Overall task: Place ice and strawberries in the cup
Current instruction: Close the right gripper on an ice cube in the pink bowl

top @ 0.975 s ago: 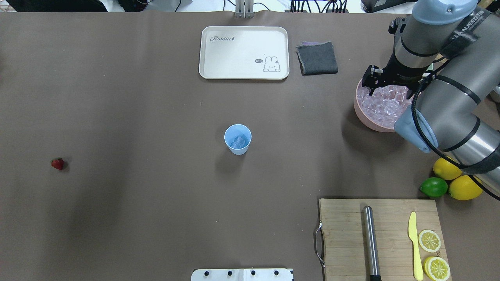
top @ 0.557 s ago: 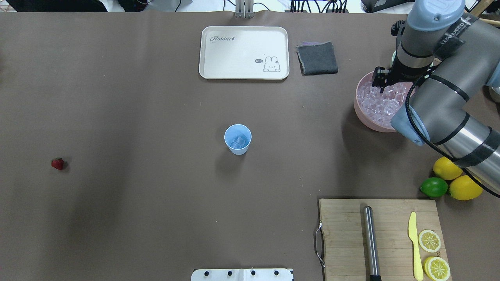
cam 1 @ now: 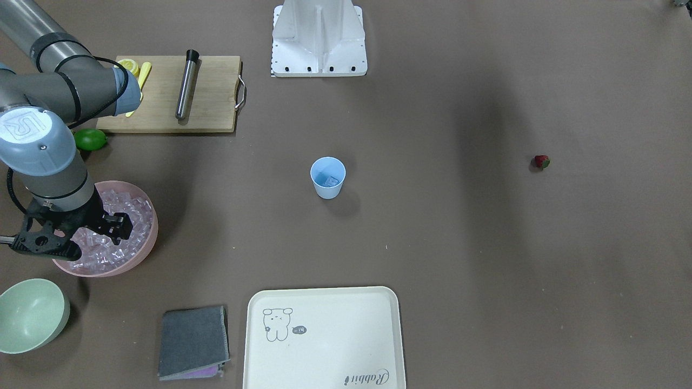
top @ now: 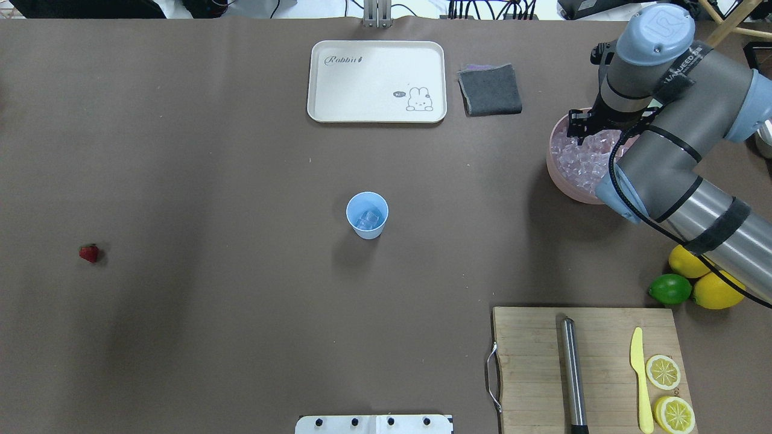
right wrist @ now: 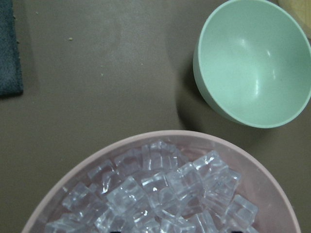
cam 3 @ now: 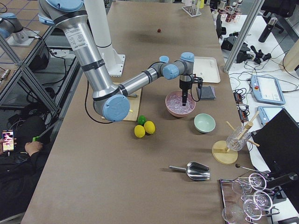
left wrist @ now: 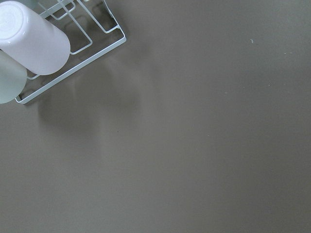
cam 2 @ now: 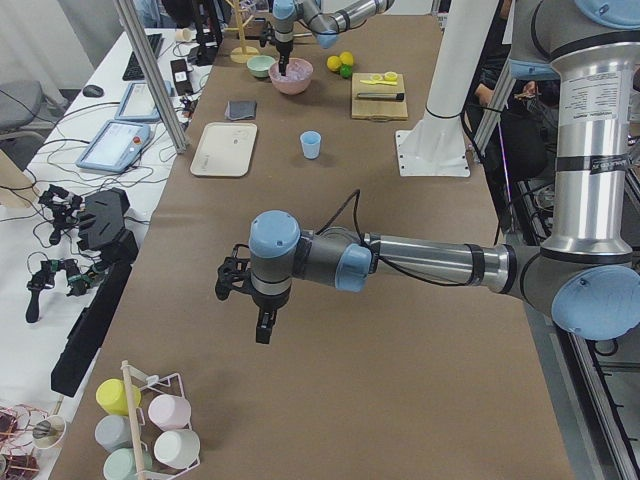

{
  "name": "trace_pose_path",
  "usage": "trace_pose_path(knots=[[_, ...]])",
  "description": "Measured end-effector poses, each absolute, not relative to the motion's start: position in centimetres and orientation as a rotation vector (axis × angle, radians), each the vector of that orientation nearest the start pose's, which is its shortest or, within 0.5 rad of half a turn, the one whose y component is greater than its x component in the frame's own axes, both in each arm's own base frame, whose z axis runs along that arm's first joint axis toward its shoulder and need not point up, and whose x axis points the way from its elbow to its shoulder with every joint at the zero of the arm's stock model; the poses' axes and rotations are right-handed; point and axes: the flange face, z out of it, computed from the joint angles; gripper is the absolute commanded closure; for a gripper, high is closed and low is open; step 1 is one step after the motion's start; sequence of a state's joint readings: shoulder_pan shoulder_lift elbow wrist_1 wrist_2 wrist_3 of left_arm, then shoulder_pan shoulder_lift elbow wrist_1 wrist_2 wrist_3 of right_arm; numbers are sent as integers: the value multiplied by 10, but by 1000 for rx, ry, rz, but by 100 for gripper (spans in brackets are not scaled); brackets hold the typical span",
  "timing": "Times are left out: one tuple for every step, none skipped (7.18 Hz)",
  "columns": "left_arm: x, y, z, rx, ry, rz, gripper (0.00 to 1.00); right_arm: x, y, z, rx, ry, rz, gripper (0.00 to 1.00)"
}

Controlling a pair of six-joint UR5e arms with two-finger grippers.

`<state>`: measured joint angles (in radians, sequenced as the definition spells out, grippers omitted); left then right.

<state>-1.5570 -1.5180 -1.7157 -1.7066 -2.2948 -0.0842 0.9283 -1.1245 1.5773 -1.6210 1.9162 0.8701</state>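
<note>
Presently the cup (top: 367, 215) at frame centre in the overhead view holds some ice (top: 368, 219); the strawberry (top: 88, 252) lies at far left, not yet loaded; the right gripper (cam 1: 81, 237) hangs over the pink bowl (top: 561, 178) at upper right, well apart from the cup; its jaws are parted and holding no cube; the left gripper (cam 2: 245, 300) idles elsewhere, state unclear.

This is a robot lab: big robot arms (cam 2: 420, 262) on a brown table (cam 2: 400, 400), with tablets (cam 2: 110, 148) and cables beside it.

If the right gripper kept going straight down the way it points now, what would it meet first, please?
Most likely the ice heaped in the pink bowl; the right gripper hangs just above it, though its exact height is unclear.
</note>
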Motion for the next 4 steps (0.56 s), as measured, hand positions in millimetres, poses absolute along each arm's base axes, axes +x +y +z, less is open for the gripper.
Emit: trace_pose_path(knots=[[-60, -483, 601, 182, 731, 16, 2, -319, -591, 424, 53, -522, 152, 20], [-60, -483, 601, 182, 731, 17, 2, -319, -589, 428, 47, -519, 153, 20], [-60, -483, 601, 183, 731, 17, 2, -320, -585, 433, 38, -515, 154, 20], [-60, -483, 600, 184, 731, 18, 2, -322, -580, 438, 29, -509, 152, 24]])
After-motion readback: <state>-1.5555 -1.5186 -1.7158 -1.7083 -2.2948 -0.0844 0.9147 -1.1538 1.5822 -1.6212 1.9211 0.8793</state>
